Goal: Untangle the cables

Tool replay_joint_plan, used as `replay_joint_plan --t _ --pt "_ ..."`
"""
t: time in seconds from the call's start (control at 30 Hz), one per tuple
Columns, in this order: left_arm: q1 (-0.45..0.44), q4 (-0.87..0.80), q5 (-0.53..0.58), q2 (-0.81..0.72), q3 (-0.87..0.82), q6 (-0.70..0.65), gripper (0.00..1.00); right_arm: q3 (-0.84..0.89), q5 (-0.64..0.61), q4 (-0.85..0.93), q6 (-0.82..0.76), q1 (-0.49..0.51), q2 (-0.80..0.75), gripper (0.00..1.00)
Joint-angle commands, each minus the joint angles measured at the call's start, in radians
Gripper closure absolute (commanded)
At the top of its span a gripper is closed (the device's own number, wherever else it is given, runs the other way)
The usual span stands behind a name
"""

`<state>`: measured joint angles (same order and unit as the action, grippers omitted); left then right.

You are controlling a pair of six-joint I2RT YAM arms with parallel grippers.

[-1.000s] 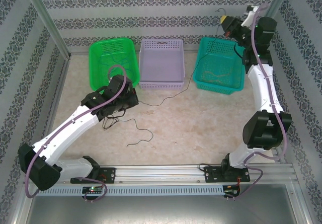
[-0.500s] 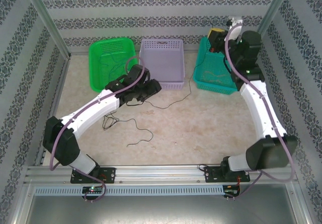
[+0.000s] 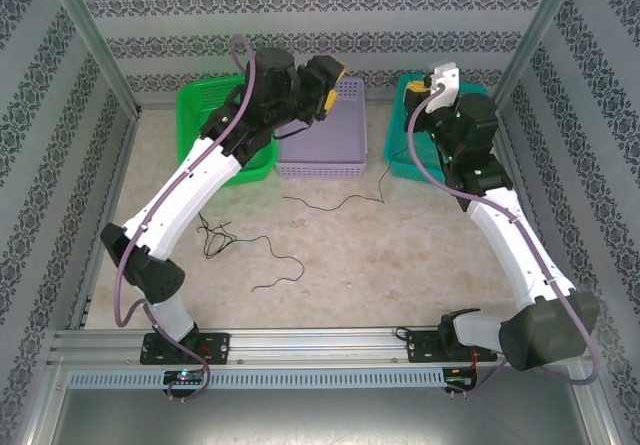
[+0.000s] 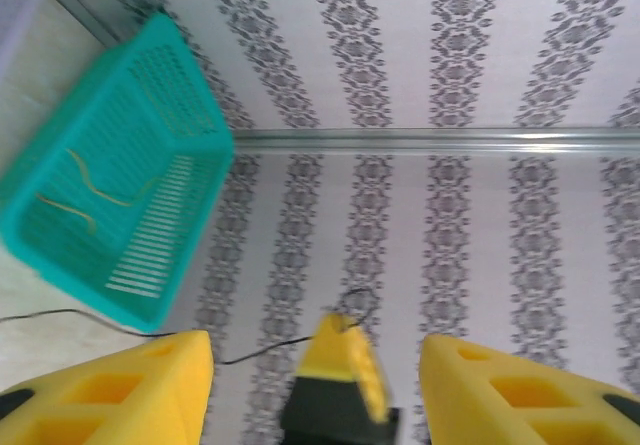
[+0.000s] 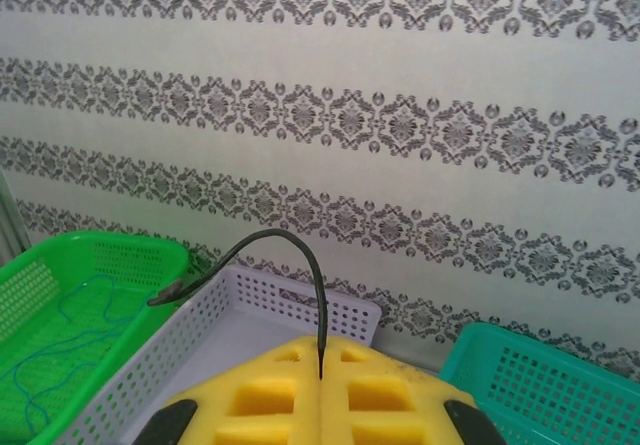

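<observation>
Two shifts in the last sec: L gripper (image 3: 328,73), which was low over the table by the loose tangle (image 3: 215,237), is now swung up high over the purple basket (image 3: 320,168). R gripper (image 5: 320,367) sits lower and further left than before, nr the back rim of the teal basket (image 4: 185,115). L fingers are spread wide w/ nothing between them. R pads are pressed together on the end of a black cable (image 3: 340,203), whose tip curls up out of the pinch. The rest of it drops to the table and trails left in front of the purple basket, approx where it lay before and apart from the tangle, which hasn't moved. Blue cable (image 5: 60,350) lies in the green basket (image 5: 40,265), yellowish ones (image 4: 100,187) in the teal. My read: one black strand is free and prob. headed for a basket, the tangle is still to sort, and L arm is free to go back for it.
</observation>
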<state>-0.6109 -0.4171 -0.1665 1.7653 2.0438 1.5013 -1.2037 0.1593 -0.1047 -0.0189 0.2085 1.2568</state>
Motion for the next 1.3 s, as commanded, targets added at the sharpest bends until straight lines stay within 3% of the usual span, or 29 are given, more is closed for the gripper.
replay_joint_plan --t 0.0,0.17,0.47,0.7,0.93,1.27 --pt "-0.034 0.023 -0.048 0.069 0.061 0.191 0.46 0.022 -0.013 -0.038 -0.019 0.027 -0.018 1.0" --pt "-0.052 0.062 -0.069 0.118 0.068 0.278 0.5 0.027 0.001 -0.036 -0.003 0.064 -0.007 1.0" --pt "-0.046 0.013 -0.053 0.125 0.06 0.243 0.65 0.038 0.015 -0.014 0.009 0.092 -0.004 1.0" --pt "-0.035 0.028 -0.043 0.118 0.055 0.244 0.63 0.047 0.035 0.006 0.006 0.101 -0.005 1.0" --pt "-0.031 0.032 -0.055 0.119 0.05 0.238 0.68 0.055 0.04 0.012 0.008 0.11 0.0 1.0" --pt "-0.024 0.041 -0.042 0.103 0.019 0.238 0.84 0.065 0.037 0.014 0.014 0.117 -0.008 1.0"
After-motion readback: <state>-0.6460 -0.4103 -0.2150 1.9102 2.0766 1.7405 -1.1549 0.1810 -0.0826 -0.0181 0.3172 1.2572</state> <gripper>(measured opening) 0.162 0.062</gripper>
